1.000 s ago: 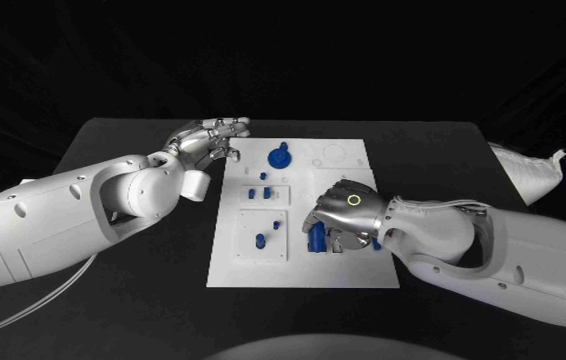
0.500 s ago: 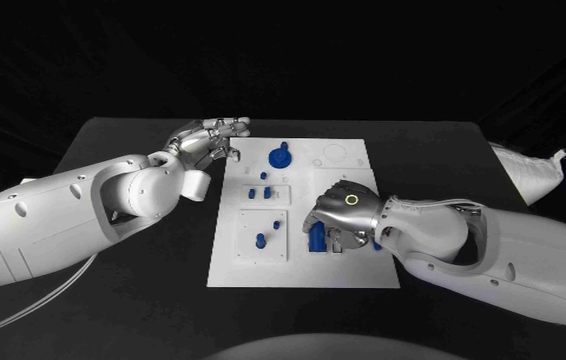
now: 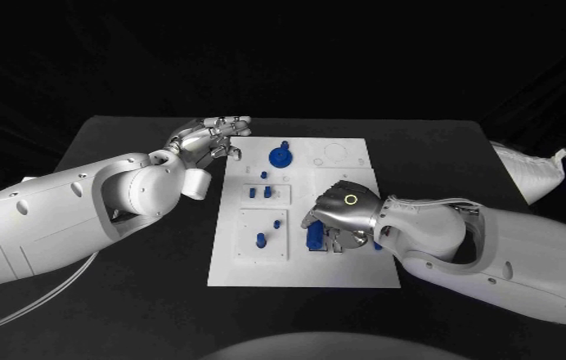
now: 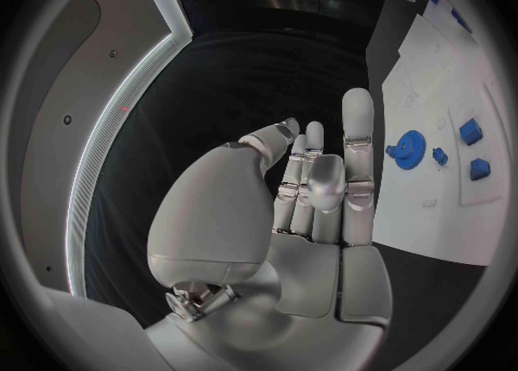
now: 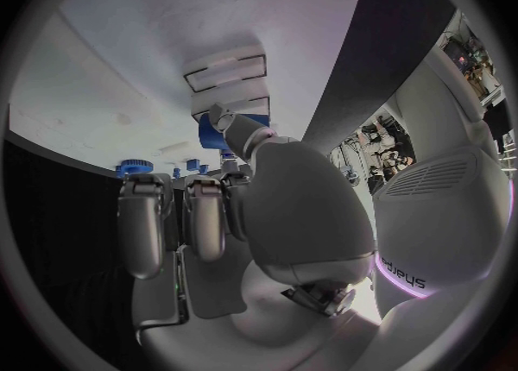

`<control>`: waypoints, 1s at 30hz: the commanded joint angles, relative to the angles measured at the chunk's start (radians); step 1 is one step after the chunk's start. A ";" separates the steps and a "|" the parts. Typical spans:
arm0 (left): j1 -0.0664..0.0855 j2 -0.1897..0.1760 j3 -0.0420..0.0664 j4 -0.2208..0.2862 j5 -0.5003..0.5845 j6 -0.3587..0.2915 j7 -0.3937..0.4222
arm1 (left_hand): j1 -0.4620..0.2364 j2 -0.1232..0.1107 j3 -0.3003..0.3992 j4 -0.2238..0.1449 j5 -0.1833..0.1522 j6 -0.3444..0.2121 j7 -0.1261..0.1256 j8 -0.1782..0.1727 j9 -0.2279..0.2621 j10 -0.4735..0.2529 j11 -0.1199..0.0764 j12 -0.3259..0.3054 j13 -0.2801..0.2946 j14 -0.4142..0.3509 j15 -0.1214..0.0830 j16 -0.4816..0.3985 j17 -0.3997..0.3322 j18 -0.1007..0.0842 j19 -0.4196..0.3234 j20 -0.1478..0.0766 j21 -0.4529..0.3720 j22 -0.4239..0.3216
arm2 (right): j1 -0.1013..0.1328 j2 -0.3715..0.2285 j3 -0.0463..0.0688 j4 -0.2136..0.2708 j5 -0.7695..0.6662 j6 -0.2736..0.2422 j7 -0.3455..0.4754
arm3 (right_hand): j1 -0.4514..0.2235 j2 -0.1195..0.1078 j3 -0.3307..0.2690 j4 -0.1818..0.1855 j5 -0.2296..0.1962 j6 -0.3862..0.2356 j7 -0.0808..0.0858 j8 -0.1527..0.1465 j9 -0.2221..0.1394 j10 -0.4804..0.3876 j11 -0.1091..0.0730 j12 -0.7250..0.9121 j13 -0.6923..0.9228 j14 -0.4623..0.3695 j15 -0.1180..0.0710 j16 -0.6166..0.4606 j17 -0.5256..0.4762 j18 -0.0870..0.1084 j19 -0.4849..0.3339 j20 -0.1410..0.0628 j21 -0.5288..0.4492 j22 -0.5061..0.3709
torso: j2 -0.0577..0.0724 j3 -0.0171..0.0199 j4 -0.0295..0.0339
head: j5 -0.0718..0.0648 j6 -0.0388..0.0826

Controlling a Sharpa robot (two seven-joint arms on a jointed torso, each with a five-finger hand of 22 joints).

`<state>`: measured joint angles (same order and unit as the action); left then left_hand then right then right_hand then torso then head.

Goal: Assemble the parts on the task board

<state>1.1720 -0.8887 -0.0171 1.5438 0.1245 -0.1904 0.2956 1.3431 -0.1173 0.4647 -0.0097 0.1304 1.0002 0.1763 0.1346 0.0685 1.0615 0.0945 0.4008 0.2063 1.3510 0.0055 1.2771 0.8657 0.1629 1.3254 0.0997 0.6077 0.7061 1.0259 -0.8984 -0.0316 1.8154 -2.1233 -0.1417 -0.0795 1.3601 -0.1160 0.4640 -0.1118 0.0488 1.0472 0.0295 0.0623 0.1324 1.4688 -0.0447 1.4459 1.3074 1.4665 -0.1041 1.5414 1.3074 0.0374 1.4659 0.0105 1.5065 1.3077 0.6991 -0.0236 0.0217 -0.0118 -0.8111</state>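
Right hand (image 3: pixel 342 213) fingers clamped on a blue part (image 3: pixel 316 237) at the task board's (image 3: pixel 342 274) 3 o'clock, next needs seating; left hand (image 3: pixel 213 141) fingers apart, idle

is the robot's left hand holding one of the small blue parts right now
No. In the left wrist view the silver left hand holds nothing, and the round blue gear-shaped part lies apart from it on the white task board.

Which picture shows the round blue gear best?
The head view: the gear sits in plain sight near the far end of the board, seen from above. The left wrist view shows it too, larger but bent toward the edge. The right wrist view catches just a sliver behind the fingers.
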 commanded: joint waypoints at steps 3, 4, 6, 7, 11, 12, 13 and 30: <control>0.000 0.003 0.000 0.001 -0.003 0.020 0.003 | -0.007 0.001 -0.006 0.001 0.003 -0.008 0.000 0.003 -0.001 -0.008 -0.001 0.004 0.001 -0.006 0.001 -0.002 -0.001 0.018 -0.005 0.001 -0.005 -0.001 | -0.008 0.000 -0.006 -0.006 -0.002 0.044 0.000 | 0.009 -0.030 0.001 -0.006 -0.001 -0.076 -0.014 -0.003 -0.026 0.031 -0.013 -0.007 0.176 0.095 -0.012 -0.001 0.225 -0.012 0.065 -0.014 -0.007 0.159 | -0.001 -0.0001 0.0003 | -0.002 0.001; 0.000 0.003 0.000 0.001 -0.003 0.019 0.003 | -0.007 0.001 -0.006 0.001 0.003 -0.008 0.000 0.003 -0.001 -0.008 -0.001 0.004 0.001 -0.006 0.001 -0.002 -0.001 0.018 -0.005 0.001 -0.005 -0.001 | -0.008 0.000 -0.006 -0.006 -0.003 0.044 -0.001 | 0.009 -0.032 0.001 -0.007 -0.001 -0.084 -0.015 -0.004 -0.028 0.031 -0.014 -0.008 0.176 0.095 -0.013 -0.001 0.225 -0.012 0.065 -0.015 -0.006 0.159 | -0.001 0.0001 0.0004 | -0.002 0.000; 0.000 0.003 0.000 0.001 -0.003 0.019 0.003 | -0.007 0.001 -0.006 0.001 0.003 -0.008 0.000 0.003 -0.001 -0.008 -0.001 0.004 0.001 -0.006 0.001 -0.002 -0.001 0.018 -0.005 0.001 -0.005 -0.001 | -0.008 -0.001 -0.006 -0.006 -0.004 0.045 -0.005 | 0.010 -0.035 0.000 -0.007 -0.001 -0.100 -0.020 -0.003 -0.033 0.030 -0.016 -0.009 0.175 0.095 -0.015 -0.001 0.224 -0.012 0.065 -0.017 -0.007 0.159 | -0.001 0.0000 0.0005 | -0.002 0.001; 0.000 0.003 0.000 0.001 -0.003 0.019 0.003 | -0.007 0.001 -0.006 0.001 0.003 -0.008 0.000 0.003 -0.001 -0.008 -0.001 0.004 0.001 -0.006 0.001 -0.002 -0.001 0.018 -0.005 0.001 -0.005 -0.001 | -0.008 -0.002 -0.006 -0.006 -0.005 0.045 -0.006 | 0.010 -0.036 0.000 -0.007 -0.001 -0.104 -0.021 -0.003 -0.034 0.030 -0.017 -0.010 0.175 0.095 -0.015 -0.002 0.224 -0.012 0.065 -0.017 -0.007 0.158 | -0.001 -0.0002 0.0007 | -0.002 0.002; 0.000 0.003 0.000 0.000 -0.003 0.020 0.002 | -0.007 0.001 -0.006 0.001 0.003 -0.008 0.000 0.003 -0.001 -0.008 -0.001 0.004 0.001 -0.006 0.001 -0.002 -0.001 0.018 -0.005 0.001 -0.005 -0.001 | -0.008 -0.006 -0.006 -0.005 -0.008 0.046 -0.010 | 0.011 -0.037 0.000 -0.007 -0.001 -0.108 -0.021 -0.003 -0.035 0.030 -0.018 -0.009 0.175 0.095 -0.016 -0.003 0.222 -0.012 0.064 -0.018 -0.008 0.157 | -0.001 -0.0005 0.0007 | -0.002 0.001; 0.000 0.003 0.000 0.000 -0.003 0.020 0.002 | -0.007 0.001 -0.006 0.001 0.003 -0.008 0.000 0.003 -0.001 -0.008 -0.001 0.004 0.001 -0.006 0.001 -0.002 -0.001 0.018 -0.005 0.001 -0.005 -0.001 | -0.008 -0.008 -0.006 -0.004 -0.008 0.046 -0.011 | 0.011 -0.037 0.000 -0.007 -0.001 -0.108 -0.021 -0.003 -0.035 0.030 -0.018 -0.009 0.175 0.095 -0.016 -0.003 0.222 -0.012 0.064 -0.018 -0.008 0.157 | -0.001 -0.0002 0.0009 | -0.003 0.001; 0.000 0.003 0.000 0.000 -0.003 0.020 0.002 | -0.006 0.001 -0.006 0.000 0.003 -0.010 0.001 0.003 -0.001 -0.010 -0.001 0.005 0.001 -0.006 0.001 -0.002 -0.002 0.018 -0.005 0.002 -0.006 -0.001 | -0.008 -0.009 -0.006 -0.004 -0.009 0.046 -0.011 | 0.012 -0.037 0.001 -0.007 -0.001 -0.106 -0.021 -0.001 -0.035 0.030 -0.018 -0.009 0.175 0.095 -0.016 -0.003 0.222 -0.012 0.064 -0.019 -0.009 0.156 | 0.000 -0.0001 0.0008 | -0.003 0.000; -0.001 0.003 0.000 0.000 -0.003 0.019 0.002 | -0.006 0.001 -0.006 0.000 0.003 -0.010 0.001 0.003 -0.001 -0.010 -0.001 0.005 0.001 -0.006 0.001 -0.002 -0.002 0.018 -0.005 0.002 -0.006 -0.001 | -0.008 -0.026 -0.006 0.004 -0.018 0.050 -0.018 | 0.021 -0.035 0.006 -0.012 -0.001 -0.096 -0.023 0.004 -0.034 0.033 -0.020 -0.004 0.178 0.094 -0.017 -0.004 0.222 -0.012 0.064 -0.020 -0.008 0.157 | 0.000 0.0002 -0.0001 | -0.005 -0.001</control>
<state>1.1712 -0.8876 -0.0172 1.5425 0.1245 -0.1894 0.2935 1.3431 -0.1173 0.4648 -0.0097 0.1304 0.9963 0.1799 0.1346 0.0684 1.0579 0.0909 0.4008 0.2063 1.3510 0.0055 1.2771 0.8645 0.1630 1.3254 0.0998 0.6077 0.7062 1.0213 -0.9218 -0.0351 1.8211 -2.1243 -0.1264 -0.0879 1.3739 -0.1501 0.4679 -0.1189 0.0520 0.9448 0.0051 0.0643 0.0963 1.4670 -0.0606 1.4356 1.3081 1.4664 -0.1112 1.5413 1.3076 0.0374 1.4662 -0.0035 1.5021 1.3074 0.6985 -0.0236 0.0218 -0.0164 -0.8123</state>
